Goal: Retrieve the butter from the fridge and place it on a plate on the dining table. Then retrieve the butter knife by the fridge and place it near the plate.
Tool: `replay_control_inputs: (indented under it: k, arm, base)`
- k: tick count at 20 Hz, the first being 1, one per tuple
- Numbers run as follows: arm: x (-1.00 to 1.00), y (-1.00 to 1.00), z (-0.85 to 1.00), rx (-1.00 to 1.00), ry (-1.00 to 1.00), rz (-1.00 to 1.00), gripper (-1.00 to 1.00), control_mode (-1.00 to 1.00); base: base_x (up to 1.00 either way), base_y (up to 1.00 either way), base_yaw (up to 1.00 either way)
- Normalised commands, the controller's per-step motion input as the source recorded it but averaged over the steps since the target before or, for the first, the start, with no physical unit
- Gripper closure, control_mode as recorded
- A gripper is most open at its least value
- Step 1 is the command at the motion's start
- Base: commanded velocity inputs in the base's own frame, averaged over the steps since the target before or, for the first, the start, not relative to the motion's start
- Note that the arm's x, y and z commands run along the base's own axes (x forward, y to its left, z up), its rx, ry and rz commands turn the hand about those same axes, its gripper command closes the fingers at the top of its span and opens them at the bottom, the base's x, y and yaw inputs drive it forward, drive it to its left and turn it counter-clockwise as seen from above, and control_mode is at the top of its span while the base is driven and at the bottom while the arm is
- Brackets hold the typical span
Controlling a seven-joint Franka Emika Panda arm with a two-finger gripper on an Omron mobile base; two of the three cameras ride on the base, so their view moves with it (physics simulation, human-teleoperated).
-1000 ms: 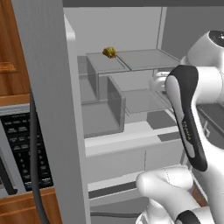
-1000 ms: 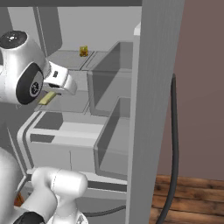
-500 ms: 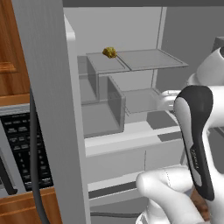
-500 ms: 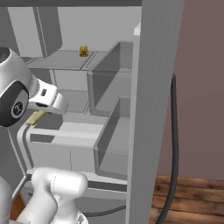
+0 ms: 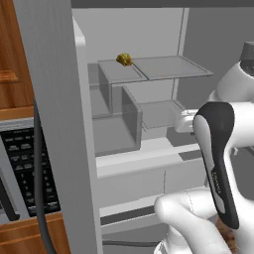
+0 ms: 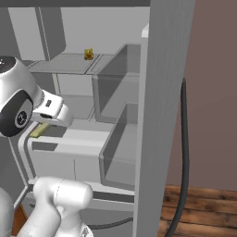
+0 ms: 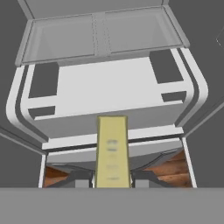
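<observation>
The claw (image 7: 112, 183) is clamped on the butter (image 7: 112, 151) by one end, just outside the open fridge (image 7: 105, 94), and the stick looks light, soft and slippery, so a mid-length grip would likely hold steadier.

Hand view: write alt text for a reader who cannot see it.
The gripper is shut on the butter, a pale olive-yellow stick that juts up from between the two dark finger tips. Behind it lies the open fridge interior with its white shelf and grey compartments, and brown wooden floor shows below.
</observation>
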Motion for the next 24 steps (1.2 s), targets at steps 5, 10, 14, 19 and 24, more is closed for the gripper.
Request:
replay_control_inputs:
  k: [5, 10, 14, 19, 24]
  arm:
    - [-0.05, 0.0, 0.0, 0.0, 0.0, 0.0, 1.0, -1.0]
    - [-0.07, 0.0, -0.01, 0.0, 0.0, 0.0, 1.0, 1.0]
    - [0.0, 0.0, 0.0, 0.0, 0.0, 0.0, 1.0, 1.0]
    - [0.0, 0.0, 0.0, 0.0, 0.0, 0.0, 1.0, 1.0]
    - [0.0, 0.0, 0.0, 0.0, 0.0, 0.0, 1.0, 1.0]
  base:
    - [0.0, 0.0, 0.0]
    - [-0.55, 0.0, -0.01]
    - [-0.91, 0.0, -0.01]
    - [-0.99, 0.0, 0.0]
    - [-0.98, 0.02, 0.0]
